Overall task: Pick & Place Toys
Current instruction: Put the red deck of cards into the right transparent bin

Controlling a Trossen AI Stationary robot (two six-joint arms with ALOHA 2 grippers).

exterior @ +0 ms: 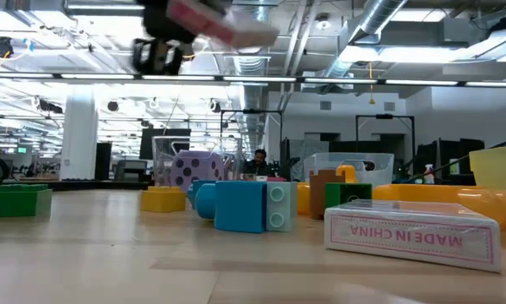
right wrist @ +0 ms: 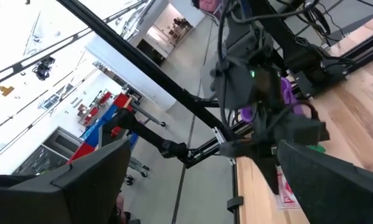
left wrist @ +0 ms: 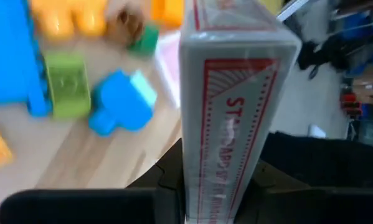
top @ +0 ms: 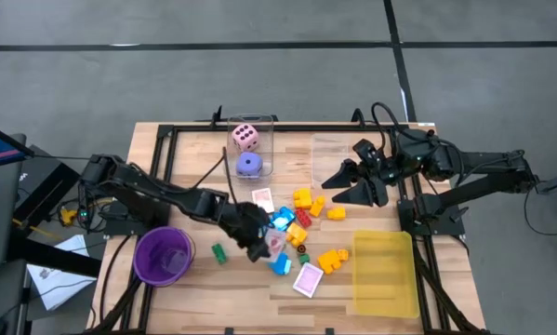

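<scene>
A pink-white card pack (left wrist: 236, 106) is gripped edge-on by the left hand (top: 259, 244), raised above the toy scatter at worktop centre, while the right hand (top: 352, 183) is held spread, far right.

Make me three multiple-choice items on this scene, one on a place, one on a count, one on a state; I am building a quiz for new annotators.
1. Where does the purple cup stand?
A. beside the left arm
B. in the yellow tray
C. inside the clear box

2. How many dice sit in the clear box?
A. none
B. two
C. four

3. What is the left gripper doing?
A. hanging open over the cup
B. holding a card deck off the table
C. pressing a blue block

Answers:
1 A: the high view shows the cup near the left arm, far from the yellow tray.
2 B: a pink die and a purple die.
3 B: the card deck stands clamped between its fingers.
</scene>
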